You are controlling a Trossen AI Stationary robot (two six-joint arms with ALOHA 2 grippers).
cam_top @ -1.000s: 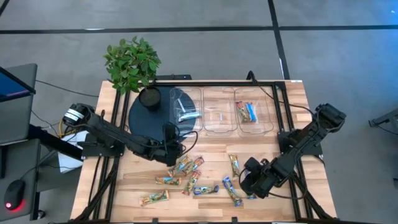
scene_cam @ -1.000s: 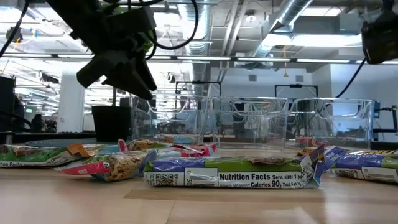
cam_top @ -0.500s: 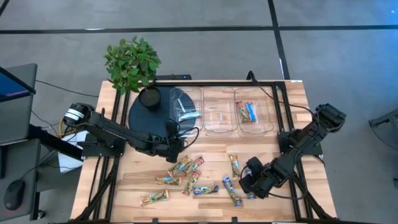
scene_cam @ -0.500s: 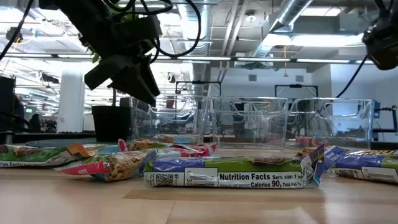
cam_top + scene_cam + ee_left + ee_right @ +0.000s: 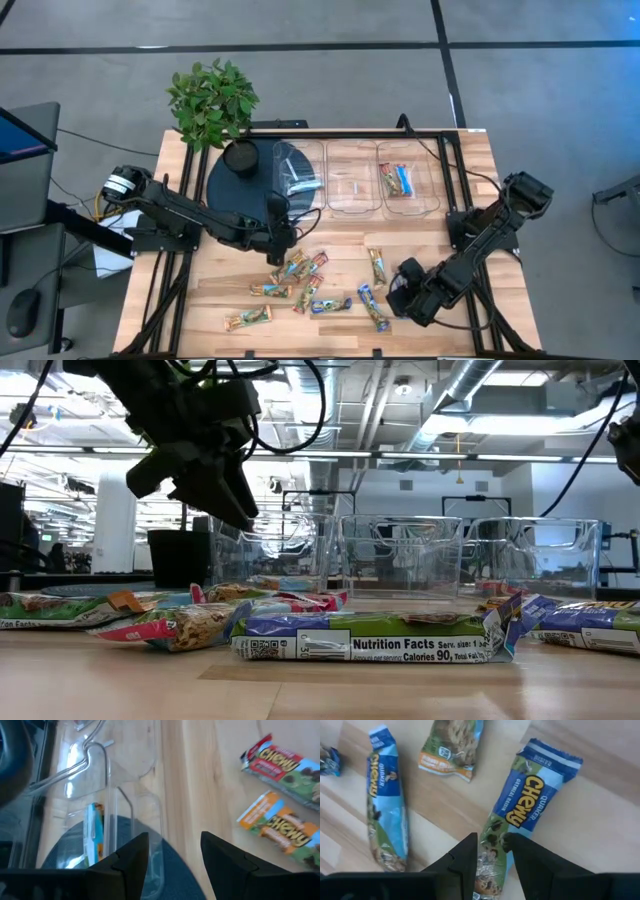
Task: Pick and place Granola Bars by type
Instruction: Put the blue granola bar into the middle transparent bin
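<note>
While the left claw (image 5: 172,855) gapes empty by the bin's rim (image 5: 161,795), the right claw (image 5: 492,851) stands narrow over a blue bar (image 5: 520,820).

Granola Bars (image 5: 312,282) before bins (image 5: 352,178)

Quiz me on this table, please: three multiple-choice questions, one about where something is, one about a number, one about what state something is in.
1. The right gripper is above:
A. the potted plant
B. a blue-wrapped bar
C. the middle bin

2. How many clear bins stand in the row?
A. two
B. five
C. three

3. The left gripper is:
A. open and empty
B. shut on a bar
C. shut on a leaf

Answers: 1 B, its wrist view looks straight down on that bar. 2 C, the high view shows three side by side. 3 A, its fingers stand apart with nothing between them.
</note>
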